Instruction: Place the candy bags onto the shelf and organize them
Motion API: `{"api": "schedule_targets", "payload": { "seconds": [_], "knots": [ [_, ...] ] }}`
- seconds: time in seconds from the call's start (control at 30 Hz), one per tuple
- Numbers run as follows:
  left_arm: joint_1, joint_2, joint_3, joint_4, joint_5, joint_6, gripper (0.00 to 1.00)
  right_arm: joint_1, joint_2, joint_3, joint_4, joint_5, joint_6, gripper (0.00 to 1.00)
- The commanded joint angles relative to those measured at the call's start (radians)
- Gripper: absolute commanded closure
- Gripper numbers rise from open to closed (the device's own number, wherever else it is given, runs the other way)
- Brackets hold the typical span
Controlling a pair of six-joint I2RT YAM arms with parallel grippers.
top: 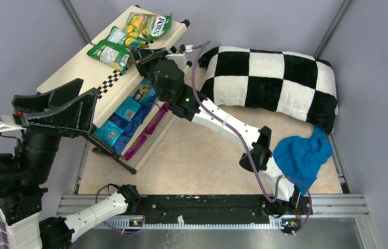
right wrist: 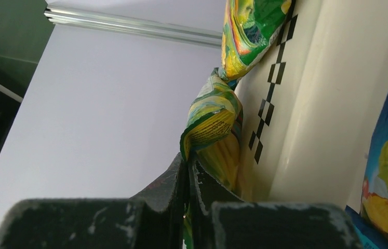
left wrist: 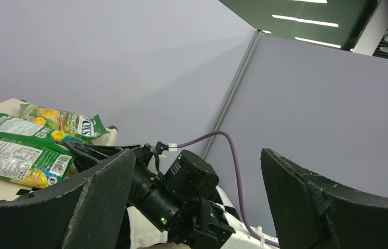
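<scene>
Right gripper (right wrist: pixel 189 176) clamped on the edge of the green-white bag (top: pixel 109 50), which lies on the shelf (top: pixel 72 67) top tier, upper left. FOX'S bag (top: pixel 147 26) just behind it, only legible label. Blue bags (top: pixel 129 111) on a tier below. Left gripper (left wrist: pixel 196 155) wide open, empty.

A robotics lab cell — grey partition panels (top: pixel 20 31) wall in the table (top: pixel 202 155), strip lights (left wrist: pixel 298 19) overhead.

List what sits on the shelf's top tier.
Two candy bags: the FOX'S bag and a green-white bag, whose corner the right pincer pinches. The right arm covers part of the top tier.
</scene>
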Motion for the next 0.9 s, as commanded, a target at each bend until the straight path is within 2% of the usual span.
{"api": "schedule_targets", "payload": {
  "seconds": [0.0, 0.2, 0.33, 0.43, 0.57, 0.67, 0.8, 0.87],
  "knots": [
    [-0.002, -0.008, 0.021, 0.004, -0.012, 0.004, 0.03, -0.007, 0.003, 0.039, 0.048, 0.014, -0.055, 0.90],
    [-0.002, -0.001, 0.023, -0.003, -0.008, 0.000, 0.04, -0.005, -0.086, 0.018, -0.081, -0.061, -0.123, 0.55],
    [-0.002, 0.005, 0.020, -0.003, -0.006, -0.005, 0.04, -0.007, -0.215, -0.120, -0.151, -0.088, -0.190, 0.35],
    [-0.002, 0.012, 0.019, -0.002, -0.001, -0.005, 0.03, -0.013, -0.311, -0.234, -0.180, -0.123, -0.256, 0.23],
    [-0.002, 0.022, 0.015, 0.002, 0.004, -0.011, 0.03, -0.030, -0.423, -0.343, -0.199, -0.199, -0.389, 0.19],
    [-0.002, 0.039, 0.034, -0.012, 0.040, -0.013, 0.03, -0.032, -0.547, -0.475, -0.196, -0.258, -0.595, 0.17],
    [-0.002, 0.081, 0.082, -0.055, 0.064, 0.005, 0.02, -0.034, -0.798, -0.756, -0.214, -0.273, -0.850, 0.09],
    [-0.002, 0.092, 0.085, -0.049, 0.080, 0.019, 0.01, -0.034, -0.943, -0.895, -0.252, -0.244, -0.943, 0.02]
  ]
}}
